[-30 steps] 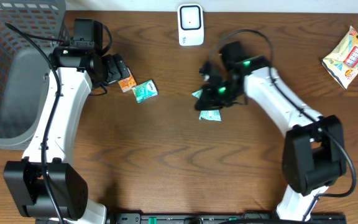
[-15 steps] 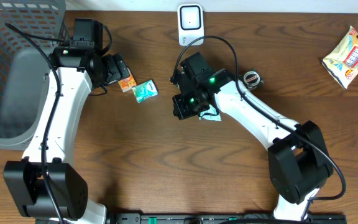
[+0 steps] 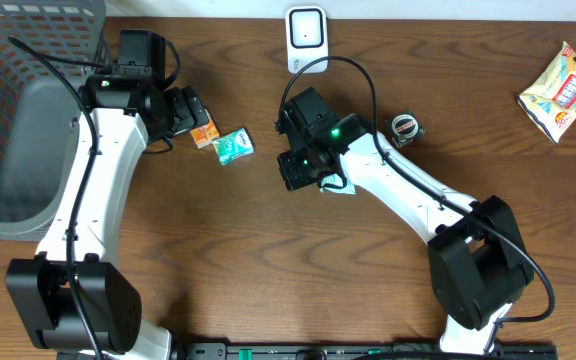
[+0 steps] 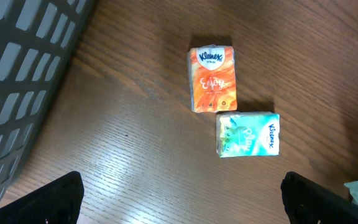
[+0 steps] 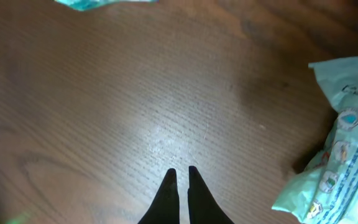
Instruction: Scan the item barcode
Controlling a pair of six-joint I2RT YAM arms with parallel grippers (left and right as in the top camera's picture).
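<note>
Overhead view, item log: scanner (image 3: 306,40) at upper centre of the worktop (image 3: 268,260); teal packet (image 3: 342,186) at mid-frame, partly under the right arm. Right fingers (image 5: 168,193) pressed together on nothing, packet just beside them. Left fingers (image 4: 48,199) wide, empty, above the orange tissue pack (image 4: 212,79) and the green tissue pack (image 4: 247,134). Step judged: pick-up not yet made. Next move calls for spreading the right fingers, straddling the packet, then presenting it to the scanner.

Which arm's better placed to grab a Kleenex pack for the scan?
Left, probably. The left pincer stands open right above the orange pack and the teal pack, both central in its wrist view. The right pincer is shut over bare table, a mint-green pouch off to its side.
</note>
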